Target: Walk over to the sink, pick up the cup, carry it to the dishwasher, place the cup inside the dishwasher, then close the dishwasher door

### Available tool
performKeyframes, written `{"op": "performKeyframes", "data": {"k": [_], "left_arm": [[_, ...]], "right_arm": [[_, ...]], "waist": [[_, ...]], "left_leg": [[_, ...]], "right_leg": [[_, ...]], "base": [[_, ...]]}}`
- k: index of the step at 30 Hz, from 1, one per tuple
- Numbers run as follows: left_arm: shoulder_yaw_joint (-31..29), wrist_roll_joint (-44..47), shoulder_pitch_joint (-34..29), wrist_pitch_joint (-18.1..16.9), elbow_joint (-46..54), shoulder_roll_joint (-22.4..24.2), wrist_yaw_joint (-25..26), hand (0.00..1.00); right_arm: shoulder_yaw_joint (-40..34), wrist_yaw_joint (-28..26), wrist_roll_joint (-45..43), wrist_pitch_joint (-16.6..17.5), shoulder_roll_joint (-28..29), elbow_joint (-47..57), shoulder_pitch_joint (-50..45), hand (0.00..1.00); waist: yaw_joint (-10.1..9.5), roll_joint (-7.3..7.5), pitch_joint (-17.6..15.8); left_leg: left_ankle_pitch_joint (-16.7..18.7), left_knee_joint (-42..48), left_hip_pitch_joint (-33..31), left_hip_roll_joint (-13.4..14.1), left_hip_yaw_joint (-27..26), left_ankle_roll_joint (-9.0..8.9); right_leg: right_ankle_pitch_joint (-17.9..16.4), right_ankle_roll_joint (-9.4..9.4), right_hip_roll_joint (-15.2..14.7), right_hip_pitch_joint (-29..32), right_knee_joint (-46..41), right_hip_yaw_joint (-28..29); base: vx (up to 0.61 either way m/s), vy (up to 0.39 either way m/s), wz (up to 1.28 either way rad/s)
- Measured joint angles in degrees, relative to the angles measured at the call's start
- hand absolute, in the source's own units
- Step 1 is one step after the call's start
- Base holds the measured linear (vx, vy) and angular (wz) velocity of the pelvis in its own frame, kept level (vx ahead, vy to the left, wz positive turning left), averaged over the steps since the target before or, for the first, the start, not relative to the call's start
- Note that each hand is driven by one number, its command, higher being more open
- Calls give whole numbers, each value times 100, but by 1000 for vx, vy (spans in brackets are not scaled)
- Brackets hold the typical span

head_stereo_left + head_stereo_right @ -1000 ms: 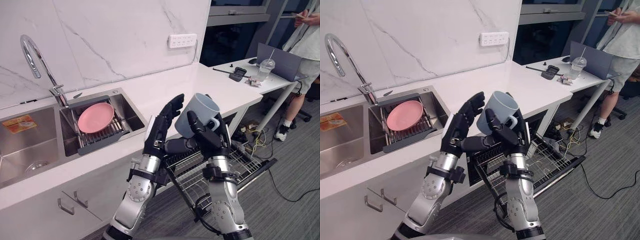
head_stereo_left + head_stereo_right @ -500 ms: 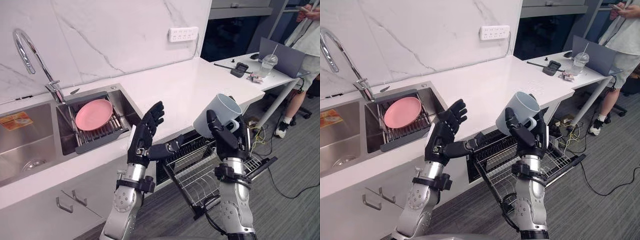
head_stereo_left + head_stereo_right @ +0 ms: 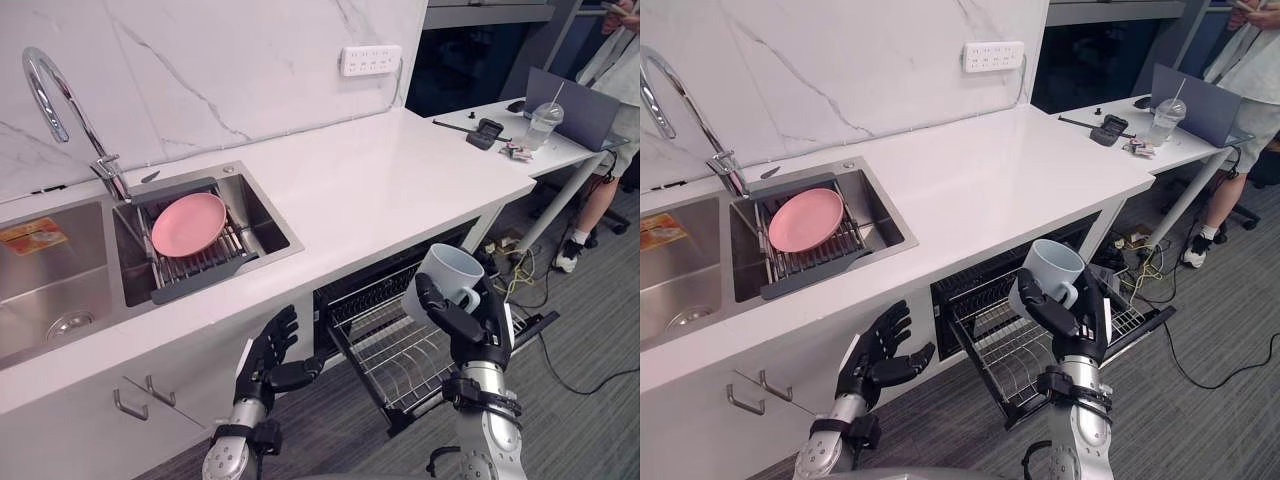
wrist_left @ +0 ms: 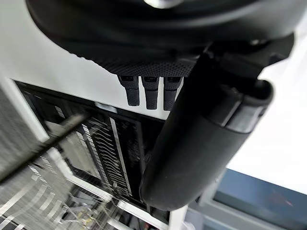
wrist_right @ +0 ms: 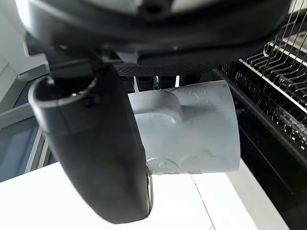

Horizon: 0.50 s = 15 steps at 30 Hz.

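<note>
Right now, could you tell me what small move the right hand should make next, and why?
Probably lower the cup down toward the dishwasher rack: the right hand grips it above the pulled-out rack, not yet inside, and the left hand hangs open off to the side.

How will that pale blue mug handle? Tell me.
The pale blue glazed mug looks rigid, likely breakable. Its smooth wall may slip in the right hand curled round it. It could tip on the wire dishwasher rack.
</note>
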<state>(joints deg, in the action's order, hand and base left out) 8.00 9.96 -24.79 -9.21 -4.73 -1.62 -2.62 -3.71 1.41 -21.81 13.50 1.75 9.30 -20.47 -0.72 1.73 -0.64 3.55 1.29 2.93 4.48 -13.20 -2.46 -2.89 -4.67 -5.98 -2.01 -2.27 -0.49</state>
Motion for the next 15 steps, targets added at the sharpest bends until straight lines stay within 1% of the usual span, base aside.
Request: {"op": "performKeyframes", "data": {"k": [4,5,8,11,15], "left_arm": [[-321,-117,27,20,-616,78,10,90],[-436,-208,48,38,-883,96,31,90],[-639,-334,100,80,-1276,144,124,90],[-860,-447,144,105,-1678,185,267,90],[-933,-544,284,103,-2265,133,389,90]], "right_arm": [[-31,17,234,-17,-3,6,-51,30],[-89,41,357,-28,-12,5,-50,30],[-206,100,443,-32,-14,-40,-43,30],[-371,150,644,-41,-49,-363,-25,30],[-369,220,850,-100,-188,-937,49,30]], "waist": [[1,0,0],[-2,0,0],[-9,0,0],[-10,-1,-1],[-9,-29,-21]], "left_leg": [[56,113,-44,18,-11,-3],[62,121,-47,20,-14,-5],[82,140,-52,24,-17,-12],[119,188,-55,30,-32,-10],[126,196,-69,36,-80,-15]], "right_leg": [[-2,1,-1,0,-2,2],[-4,2,-1,0,-2,2],[-15,2,-1,3,-9,2],[-56,2,0,22,-59,16],[-67,-3,6,79,-85,61]], "base": [[0,0,0],[0,0,0],[0,0,0],[2,1,-1],[4,3,-7]]}}
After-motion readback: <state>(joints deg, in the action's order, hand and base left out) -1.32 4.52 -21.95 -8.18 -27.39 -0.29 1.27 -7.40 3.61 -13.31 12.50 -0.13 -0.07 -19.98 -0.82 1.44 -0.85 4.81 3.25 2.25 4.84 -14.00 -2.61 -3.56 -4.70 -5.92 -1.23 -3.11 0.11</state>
